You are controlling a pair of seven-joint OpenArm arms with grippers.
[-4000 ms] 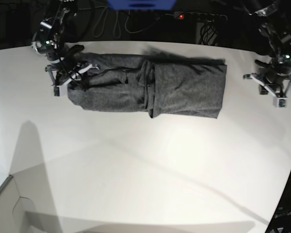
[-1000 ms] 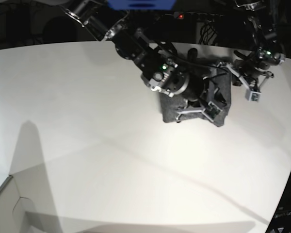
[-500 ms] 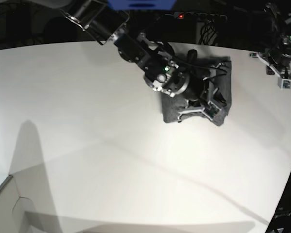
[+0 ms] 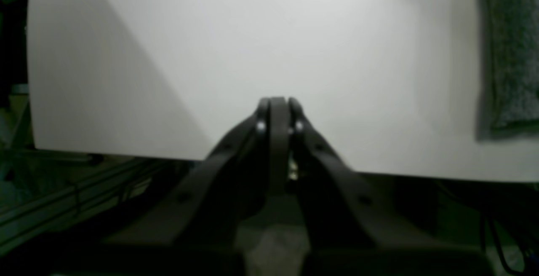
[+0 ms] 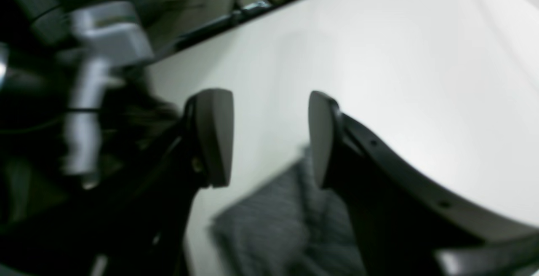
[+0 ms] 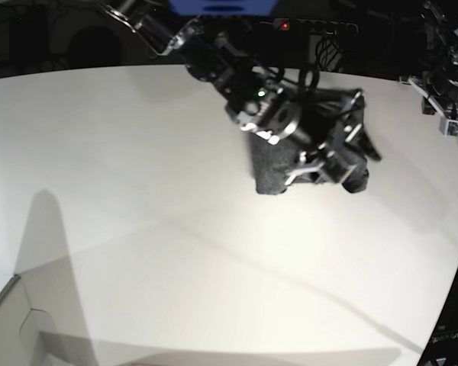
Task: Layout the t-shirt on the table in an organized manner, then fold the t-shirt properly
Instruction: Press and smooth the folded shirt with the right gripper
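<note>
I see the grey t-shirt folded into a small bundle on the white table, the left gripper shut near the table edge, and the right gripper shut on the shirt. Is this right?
Not fully. The right gripper is not shut on the t-shirt: the right wrist view shows its jaws apart with nothing between them, the fabric lying below. The rest holds: the shirt is a small bundle on the table, and the left gripper is shut near the table edge.

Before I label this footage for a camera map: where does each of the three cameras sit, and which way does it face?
Base: high above the table, looking down; shows the right arm stretched over the folded t-shirt and the left gripper at the far right edge.
Left wrist: behind the shut left gripper, facing across the white tabletop; a strip of the t-shirt sits at the right.
Right wrist: behind the open right gripper, looking down at the t-shirt.
Shared: all three show the shirt and table.
</note>
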